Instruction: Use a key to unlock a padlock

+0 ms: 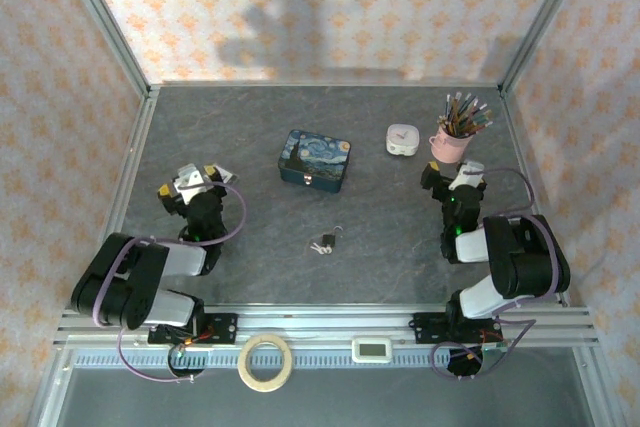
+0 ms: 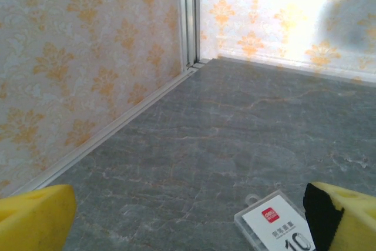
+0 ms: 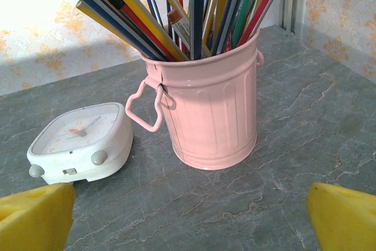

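Starting at the near rail in the top view, a roll of tape (image 1: 265, 360) and a small white display unit (image 1: 376, 349) sit between the two arm bases. Farther in, the padlock (image 1: 332, 239) lies on the grey table (image 1: 260, 247) about midway between the arms, with the key (image 1: 319, 248) touching it or just beside it on its left; neither gripper is near them. The left gripper (image 1: 197, 179) hangs over the table's left side. Its wrist view shows the yellow fingertips (image 2: 35, 218) spread wide with nothing between them, and a white labelled card (image 2: 273, 224) lies flat just ahead. The right gripper (image 1: 455, 179) hangs on the right side, its fingertips (image 3: 343, 218) likewise wide apart and empty. It faces a pink pencil cup (image 3: 211, 110) with a white clock (image 3: 79, 142) just beside the cup. Beyond the padlock, a blue painted tin (image 1: 315, 160) stands closed, well short of the patterned back wall (image 1: 330, 7).
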